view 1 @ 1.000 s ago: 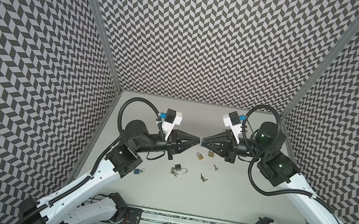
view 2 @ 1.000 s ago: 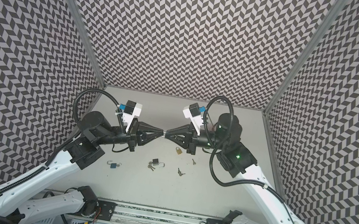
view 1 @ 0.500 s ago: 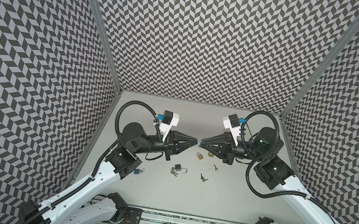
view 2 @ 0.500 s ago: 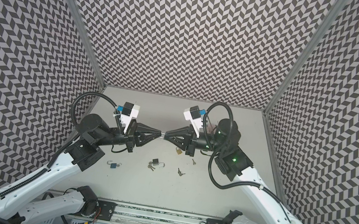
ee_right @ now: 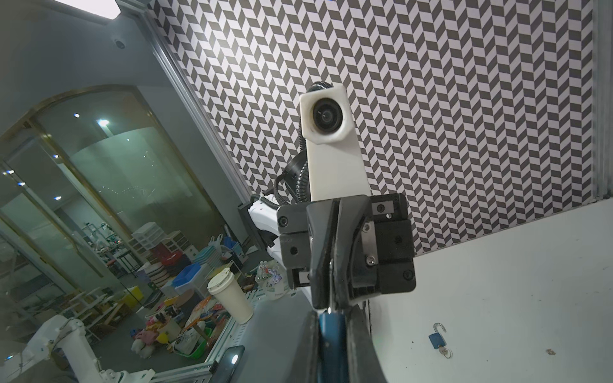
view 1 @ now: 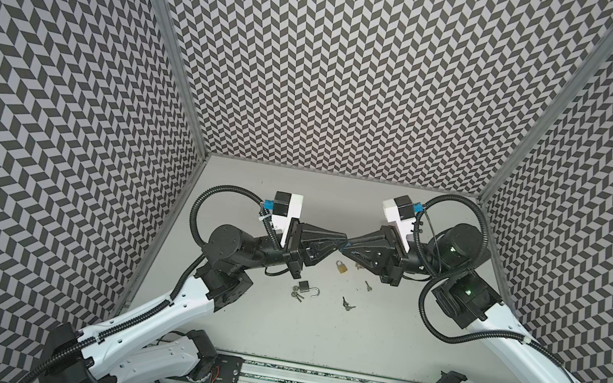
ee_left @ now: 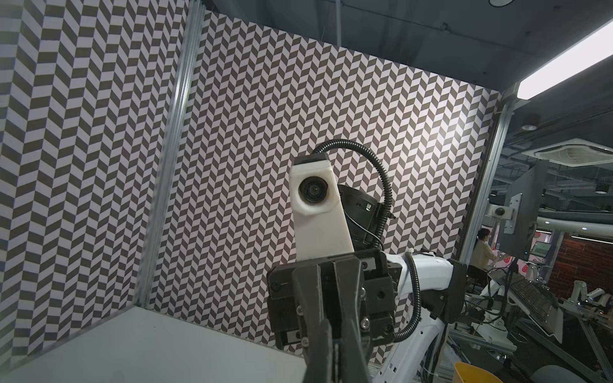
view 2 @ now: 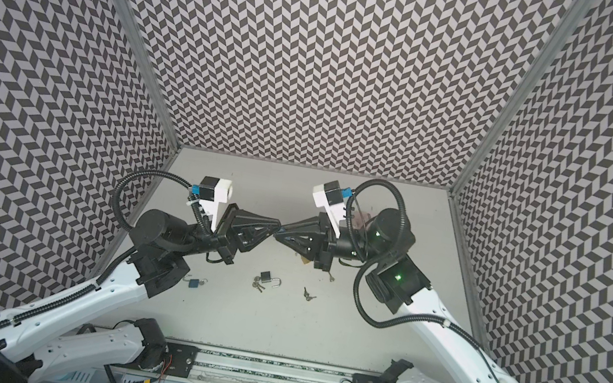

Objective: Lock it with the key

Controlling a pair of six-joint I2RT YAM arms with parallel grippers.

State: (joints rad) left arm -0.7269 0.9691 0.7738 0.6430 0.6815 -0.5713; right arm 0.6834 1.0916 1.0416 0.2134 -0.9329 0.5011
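While both arms meet tip to tip above the table (view 1: 377, 339), the right gripper (view 1: 347, 246) has its fingers clamped narrow on a blue padlock (ee_right: 331, 335). Left gripper (view 1: 344, 237) is pinched fully closed right against it, can't tell what it's pinching.

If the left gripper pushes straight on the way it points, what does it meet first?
The right gripper, facing the left gripper tip to tip in mid-air, likely at the blue item it clamps. Whether they already touch is unclear.
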